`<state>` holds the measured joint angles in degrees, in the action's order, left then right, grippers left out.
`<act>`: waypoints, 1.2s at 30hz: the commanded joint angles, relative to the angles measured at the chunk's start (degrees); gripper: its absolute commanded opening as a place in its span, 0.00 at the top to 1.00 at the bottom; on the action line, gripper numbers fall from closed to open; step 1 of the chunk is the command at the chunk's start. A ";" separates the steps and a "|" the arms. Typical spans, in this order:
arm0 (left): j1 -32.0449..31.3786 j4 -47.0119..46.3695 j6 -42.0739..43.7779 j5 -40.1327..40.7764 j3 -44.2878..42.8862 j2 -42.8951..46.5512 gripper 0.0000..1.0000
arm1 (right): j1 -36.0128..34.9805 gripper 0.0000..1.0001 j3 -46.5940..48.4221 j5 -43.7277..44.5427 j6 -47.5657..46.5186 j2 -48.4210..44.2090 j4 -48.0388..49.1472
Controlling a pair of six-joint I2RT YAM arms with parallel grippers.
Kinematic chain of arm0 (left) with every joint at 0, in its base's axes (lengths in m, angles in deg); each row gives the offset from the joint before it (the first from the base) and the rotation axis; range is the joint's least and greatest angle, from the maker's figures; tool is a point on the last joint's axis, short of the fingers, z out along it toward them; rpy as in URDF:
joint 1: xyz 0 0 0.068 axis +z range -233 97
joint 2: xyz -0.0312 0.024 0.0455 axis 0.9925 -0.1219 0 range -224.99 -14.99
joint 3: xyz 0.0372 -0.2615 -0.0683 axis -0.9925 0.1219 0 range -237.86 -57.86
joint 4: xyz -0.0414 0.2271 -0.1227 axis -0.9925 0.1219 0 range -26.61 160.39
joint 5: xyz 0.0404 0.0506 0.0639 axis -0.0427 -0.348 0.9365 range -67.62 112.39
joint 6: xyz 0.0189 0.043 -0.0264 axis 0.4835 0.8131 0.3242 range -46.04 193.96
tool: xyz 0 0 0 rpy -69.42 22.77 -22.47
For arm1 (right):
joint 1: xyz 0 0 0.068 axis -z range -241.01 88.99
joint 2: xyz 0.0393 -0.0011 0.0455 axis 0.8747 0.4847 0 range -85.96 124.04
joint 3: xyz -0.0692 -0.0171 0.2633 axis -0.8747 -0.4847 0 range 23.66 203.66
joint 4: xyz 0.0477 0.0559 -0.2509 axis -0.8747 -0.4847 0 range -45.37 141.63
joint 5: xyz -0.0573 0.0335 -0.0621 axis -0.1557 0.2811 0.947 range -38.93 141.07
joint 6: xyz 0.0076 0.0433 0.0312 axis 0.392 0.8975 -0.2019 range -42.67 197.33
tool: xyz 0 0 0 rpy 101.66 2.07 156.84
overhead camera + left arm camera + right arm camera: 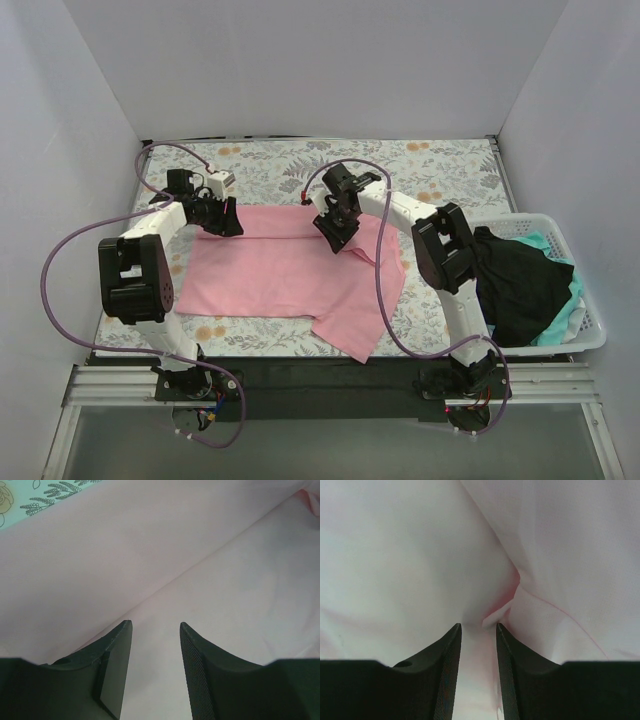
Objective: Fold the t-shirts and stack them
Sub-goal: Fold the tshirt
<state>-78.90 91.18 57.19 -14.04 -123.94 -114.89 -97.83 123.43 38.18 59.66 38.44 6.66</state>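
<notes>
Right wrist view: the right hand [478,626] has its fingers drawn close together with a puckered ridge of the pink t-shirt [420,555] at their tips, and creases run out from the tips, so I judge it closing on the cloth, not yet gripping it. The left hand [155,625] stands open just above the same shirt, its fingers astride a straight fold edge, holding nothing.

Seen from the top, both hands sit along the shirt's far edge, the left at the far left corner and the right nearer the middle. The rest of the shirt spreads from them toward the arm bases. Its long axis runs left to right across the floral sheet [440,170], and one sleeve trails at the near right.

A fold toward the bases would probably need both far points carried together, and both hands have yet to close.

Well to the right, the white basket [570,345] holds a black t-shirt [520,285] and a mint-green one [562,318].
</notes>
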 commanded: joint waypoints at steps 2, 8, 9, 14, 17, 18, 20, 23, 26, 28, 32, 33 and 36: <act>0.65 -1.07 0.43 -0.66 0.08 1.28 0.58 | 0.08 0.60 2.98 0.49 2.46 1.37 1.03; 0.91 -1.07 0.43 -1.19 0.43 1.20 0.57 | 0.25 0.71 3.24 0.67 3.43 2.25 0.94; 1.00 -1.07 0.51 -1.28 0.43 1.28 0.57 | 0.34 0.76 3.42 0.75 3.52 2.34 1.02; 1.09 -0.90 0.95 -1.54 0.69 1.46 0.57 | 0.61 0.90 3.51 1.02 3.78 1.73 0.85; 1.26 -0.72 1.04 -1.72 0.61 1.63 0.57 | 0.69 0.99 3.68 0.05 3.87 0.67 0.76; 1.18 -0.72 1.13 -1.81 0.61 1.64 0.57 | 0.69 0.99 3.68 -0.30 3.87 -0.11 0.94; 1.26 -0.63 1.22 -1.81 0.69 1.81 0.57 | 0.69 0.99 3.60 -0.74 3.87 -0.91 0.85; 1.26 -0.55 1.31 -1.63 0.69 1.99 0.57 | 0.61 0.99 2.80 -2.40 3.78 -2.32 0.76; 1.35 -0.46 1.04 -1.54 0.17 1.81 0.57 | 0.69 0.99 2.45 -5.04 3.78 -3.46 0.76; 1.53 -0.02 0.69 -1.54 -0.18 1.55 0.57 | 0.61 0.99 2.28 -6.45 3.96 -4.07 0.67; 1.62 0.60 0.52 -1.63 -1.33 0.85 0.57 | 0.69 0.99 2.01 -7.85 4.14 -4.17 0.50; 1.70 0.77 0.52 -1.55 -1.76 0.58 0.57 | 0.69 0.99 2.01 -8.38 4.14 -3.82 0.59; 1.79 1.47 0.25 -1.54 -2.90 -0.12 0.57 | 0.61 0.85 2.19 -10.48 3.96 -3.03 -0.29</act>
<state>-77.53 91.92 57.58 -14.45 -124.14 -115.00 -97.35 124.81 31.67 63.66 36.88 6.99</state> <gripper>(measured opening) 0.433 0.085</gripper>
